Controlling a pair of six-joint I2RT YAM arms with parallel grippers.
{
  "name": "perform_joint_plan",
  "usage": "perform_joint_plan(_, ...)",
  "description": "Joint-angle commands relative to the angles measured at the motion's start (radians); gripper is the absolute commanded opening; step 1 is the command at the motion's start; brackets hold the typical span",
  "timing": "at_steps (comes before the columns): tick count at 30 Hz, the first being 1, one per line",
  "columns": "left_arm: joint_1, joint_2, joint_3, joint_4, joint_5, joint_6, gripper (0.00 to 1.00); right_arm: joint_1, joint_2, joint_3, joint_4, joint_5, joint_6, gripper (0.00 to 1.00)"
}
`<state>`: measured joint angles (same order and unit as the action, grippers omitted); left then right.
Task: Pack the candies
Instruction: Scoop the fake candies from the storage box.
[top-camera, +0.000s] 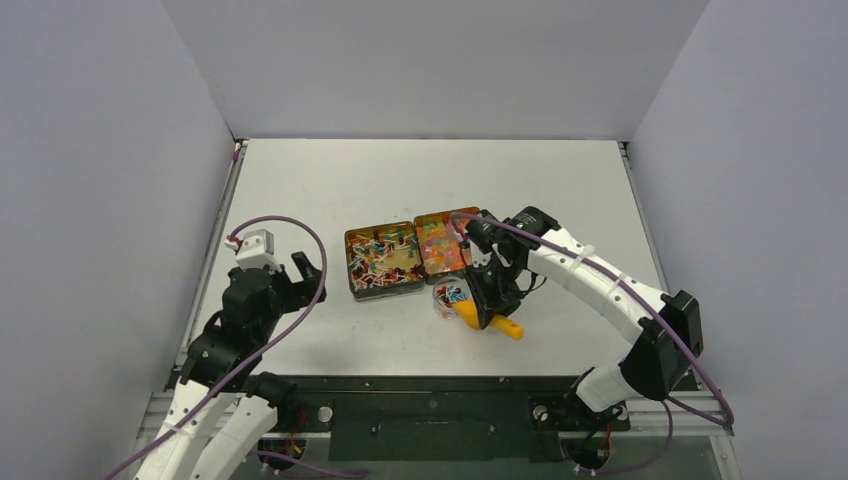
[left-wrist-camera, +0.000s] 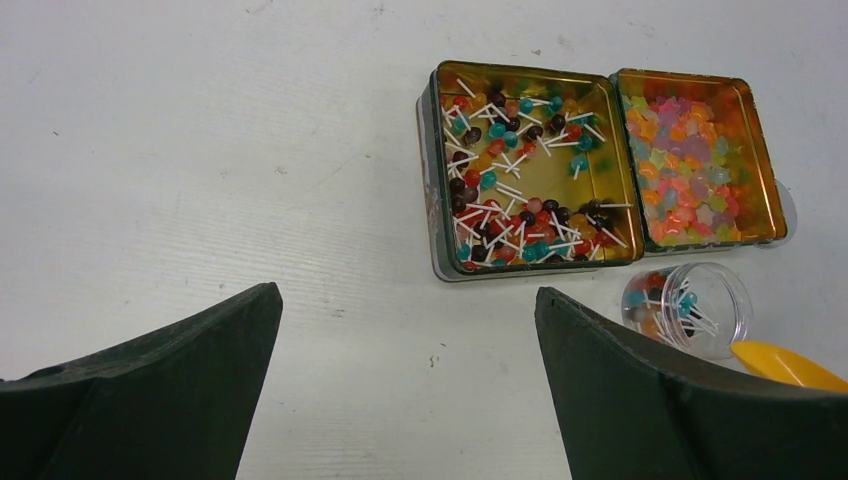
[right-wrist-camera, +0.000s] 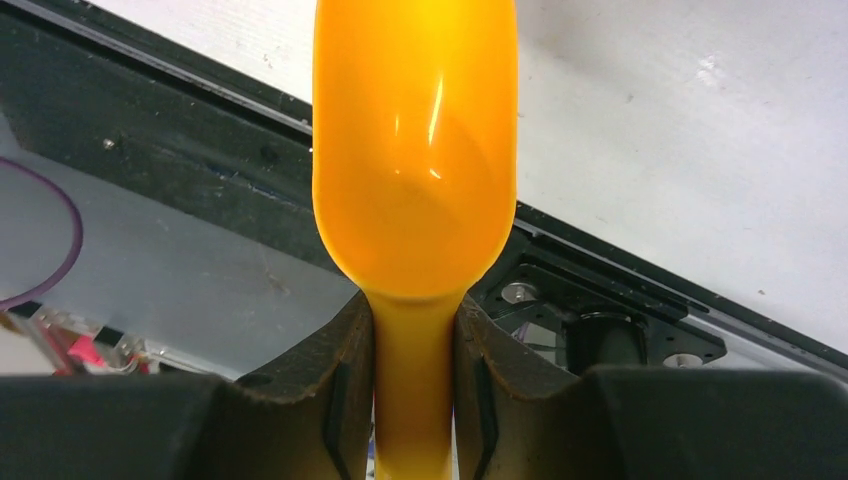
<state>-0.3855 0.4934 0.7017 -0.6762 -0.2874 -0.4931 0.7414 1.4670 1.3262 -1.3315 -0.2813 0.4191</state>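
Observation:
Candies on white sticks (left-wrist-camera: 505, 195) fill the left gold tin (left-wrist-camera: 520, 71). Pastel bead candies (left-wrist-camera: 690, 170) fill the right tin (left-wrist-camera: 680, 74). In front of the tins, a clear round jar (left-wrist-camera: 688, 308) holds a few stick candies. My right gripper (right-wrist-camera: 415, 325) is shut on the handle of the orange scoop (right-wrist-camera: 415, 150), just right of the jar (top-camera: 452, 297). The scoop's glossy bowl shows no candies in the right wrist view. My left gripper (left-wrist-camera: 407, 295) stands wide open and empty over bare table, left of the tins.
The black metal base rail (top-camera: 430, 410) runs along the near table edge, close under the scoop (top-camera: 487, 322). Grey walls enclose the table on three sides. The right arm (top-camera: 590, 275) reaches in from the right, past the right tin (top-camera: 445, 213).

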Motion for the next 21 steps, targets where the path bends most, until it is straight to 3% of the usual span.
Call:
perform_joint_plan(1, -0.011, -0.006, 0.004, 0.049, -0.012, 0.007, 0.96, -0.034, 0.021, 0.066, -0.056, -0.101, -0.031, 0.0)
perform_joint_plan(7, -0.021, -0.001, 0.004, 0.049, -0.013, 0.009, 0.96, -0.08, 0.053, 0.155, -0.11, -0.105, -0.058, 0.0)
perform_joint_plan(21, -0.038, 0.054, 0.004, 0.056, 0.018, 0.009, 0.96, -0.086, 0.098, 0.308, -0.028, 0.207, -0.134, 0.0)
